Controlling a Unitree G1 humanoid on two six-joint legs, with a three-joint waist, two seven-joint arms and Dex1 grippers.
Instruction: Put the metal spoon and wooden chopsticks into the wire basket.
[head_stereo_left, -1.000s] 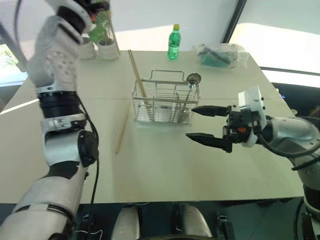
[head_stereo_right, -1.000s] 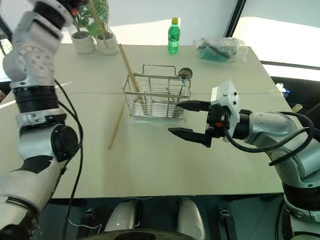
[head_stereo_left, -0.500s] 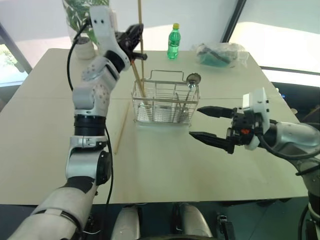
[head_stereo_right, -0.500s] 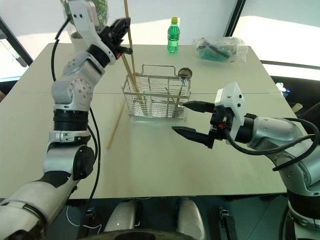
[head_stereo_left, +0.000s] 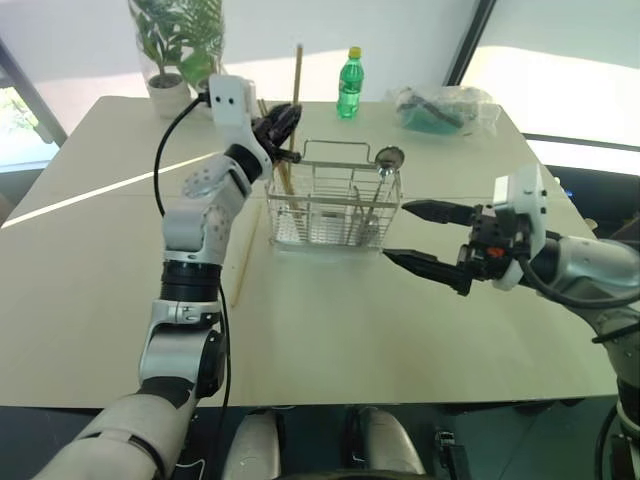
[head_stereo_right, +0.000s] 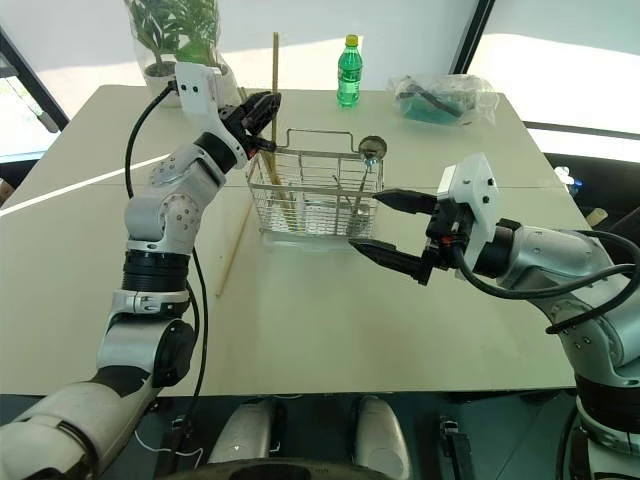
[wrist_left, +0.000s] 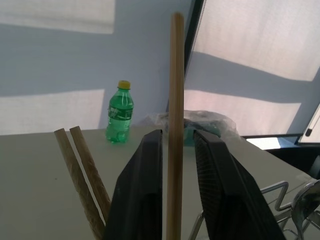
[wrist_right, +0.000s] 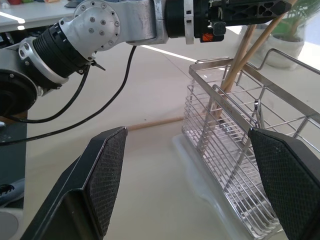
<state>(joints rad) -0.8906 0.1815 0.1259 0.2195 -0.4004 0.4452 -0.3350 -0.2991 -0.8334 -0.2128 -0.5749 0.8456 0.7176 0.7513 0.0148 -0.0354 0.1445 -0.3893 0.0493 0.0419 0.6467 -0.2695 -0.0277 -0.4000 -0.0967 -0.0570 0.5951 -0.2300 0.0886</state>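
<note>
The wire basket (head_stereo_left: 330, 192) stands mid-table. The metal spoon (head_stereo_left: 388, 157) stands in its right end, bowl up. Two wooden chopsticks (wrist_left: 82, 170) lean in its left end. A third chopstick (head_stereo_left: 297, 80) stands upright there, between the fingers of my left gripper (head_stereo_left: 283, 125). Those fingers (wrist_left: 145, 190) are slightly parted, with a slim gap beside the stick. A fourth chopstick (head_stereo_left: 243, 255) lies flat on the table, left of the basket. My right gripper (head_stereo_left: 397, 231) hovers wide open just right of the basket, holding nothing.
A green bottle (head_stereo_left: 347, 83) and a crumpled plastic bag (head_stereo_left: 440, 108) sit at the far side of the table. Potted plants (head_stereo_left: 170, 60) stand at the far left corner. Bare tabletop (head_stereo_left: 320, 330) lies in front of the basket.
My left arm has come down with the upright chopstick, lowering its end into the basket's left end, and its fingers have loosened. The right gripper stays put, open.
</note>
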